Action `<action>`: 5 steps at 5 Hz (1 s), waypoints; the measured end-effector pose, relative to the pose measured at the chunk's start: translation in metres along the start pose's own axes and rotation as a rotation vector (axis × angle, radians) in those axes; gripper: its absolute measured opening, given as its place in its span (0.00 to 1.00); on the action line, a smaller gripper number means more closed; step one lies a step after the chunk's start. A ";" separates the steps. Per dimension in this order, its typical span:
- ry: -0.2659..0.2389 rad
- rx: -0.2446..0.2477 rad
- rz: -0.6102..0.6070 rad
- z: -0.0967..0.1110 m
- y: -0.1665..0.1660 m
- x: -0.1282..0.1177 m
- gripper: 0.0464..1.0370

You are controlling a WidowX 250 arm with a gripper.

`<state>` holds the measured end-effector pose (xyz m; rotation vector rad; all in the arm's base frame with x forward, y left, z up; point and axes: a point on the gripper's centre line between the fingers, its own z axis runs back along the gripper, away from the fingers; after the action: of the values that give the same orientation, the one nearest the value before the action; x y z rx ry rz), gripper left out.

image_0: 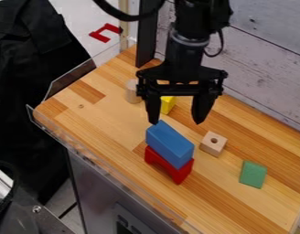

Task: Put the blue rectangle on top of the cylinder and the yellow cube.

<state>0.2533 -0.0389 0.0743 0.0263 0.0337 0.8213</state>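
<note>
Carefully, I'd lower my open gripper (176,120) squarely astride the blue rectangular block (169,144), pinching its sides above the red arch (177,174) it rests on, then lift straight up. From it, the wooden cylinder (133,92) stands at eleven o'clock, the yellow cube (168,104) at twelve; the drilled wooden cube (213,144) crowds three, the clear guard (85,154) edges eight
</note>
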 end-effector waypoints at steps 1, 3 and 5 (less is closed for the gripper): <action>-0.058 0.038 0.128 -0.001 -0.002 -0.003 0.96; -0.053 0.103 0.303 -0.005 0.004 -0.005 0.96; -0.032 0.022 0.465 -0.015 0.014 -0.007 0.96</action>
<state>0.2375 -0.0343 0.0603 0.0699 0.0066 1.2848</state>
